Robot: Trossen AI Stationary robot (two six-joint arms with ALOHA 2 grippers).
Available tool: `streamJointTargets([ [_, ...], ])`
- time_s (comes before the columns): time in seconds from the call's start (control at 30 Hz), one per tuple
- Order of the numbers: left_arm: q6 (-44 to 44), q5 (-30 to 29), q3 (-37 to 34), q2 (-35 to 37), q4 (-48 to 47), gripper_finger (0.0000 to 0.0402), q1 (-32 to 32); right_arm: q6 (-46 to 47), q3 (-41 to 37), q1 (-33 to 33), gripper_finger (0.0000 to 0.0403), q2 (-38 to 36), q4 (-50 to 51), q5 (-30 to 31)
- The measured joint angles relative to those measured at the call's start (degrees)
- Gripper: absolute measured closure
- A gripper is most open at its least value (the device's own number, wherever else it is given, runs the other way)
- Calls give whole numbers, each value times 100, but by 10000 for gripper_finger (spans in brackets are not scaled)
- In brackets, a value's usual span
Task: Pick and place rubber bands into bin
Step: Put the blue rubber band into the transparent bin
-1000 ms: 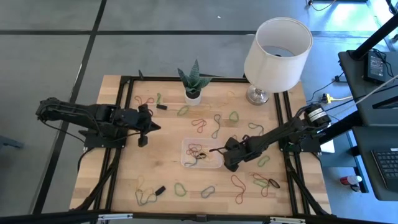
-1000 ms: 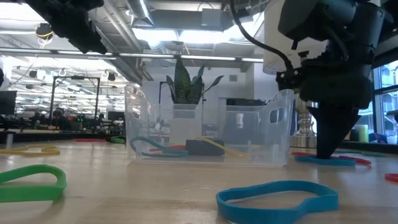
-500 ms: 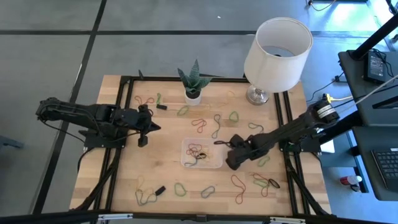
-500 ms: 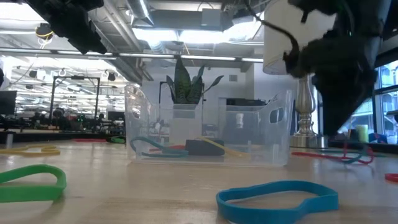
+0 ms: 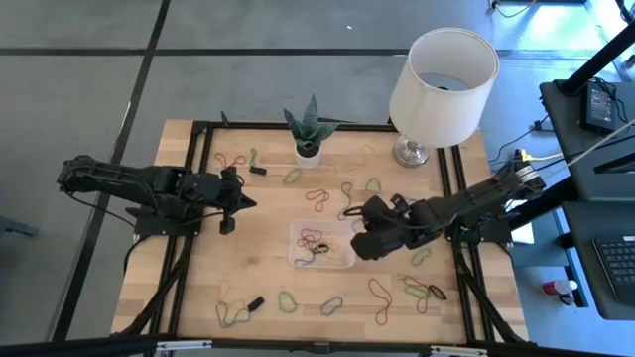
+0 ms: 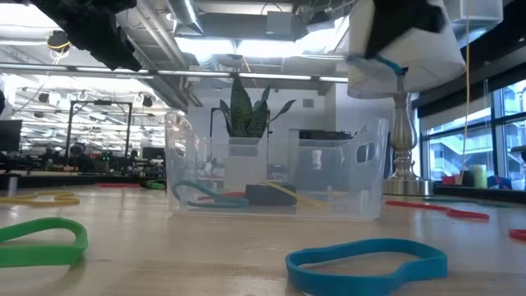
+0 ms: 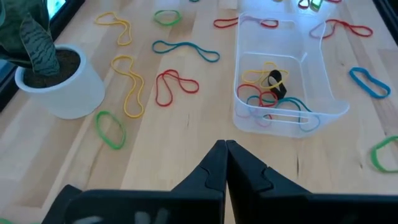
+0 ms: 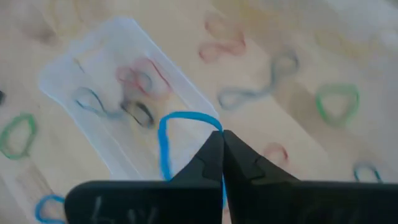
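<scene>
Midway: the right gripper [image 8: 221, 138] is pinching a thin blue rubber band [image 8: 166, 140] just above the small clear plastic bin [image 5: 322, 244].
Several bands are already lying inside; many, seemingly over a dozen, are waiting around the bin, the left gripper [image 7: 225, 149] idling closed away from it.

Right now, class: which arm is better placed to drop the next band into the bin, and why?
The right. Its gripper is shut on a blue rubber band just above the bin. The left gripper waits shut, away from the bin.
</scene>
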State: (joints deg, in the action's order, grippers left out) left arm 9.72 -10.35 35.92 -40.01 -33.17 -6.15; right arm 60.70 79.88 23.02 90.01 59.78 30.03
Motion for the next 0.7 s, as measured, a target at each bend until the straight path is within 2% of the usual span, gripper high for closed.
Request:
streamJointTargets([
  [0.23,-2,-24,-2,0,9,400,0,-1143,549,-321,403,726,-773,3],
  [0.37,-2,-26,-2,0,9,400,0,-1576,570,-456,403,1216,-1399,-410],
  [0.57,-2,-27,-2,2,2,400,0,-1602,570,-539,403,1793,-1480,-1000],
  [0.7,-2,-26,-2,2,2,400,0,-1605,570,-549,402,2036,-1276,-1044],
])
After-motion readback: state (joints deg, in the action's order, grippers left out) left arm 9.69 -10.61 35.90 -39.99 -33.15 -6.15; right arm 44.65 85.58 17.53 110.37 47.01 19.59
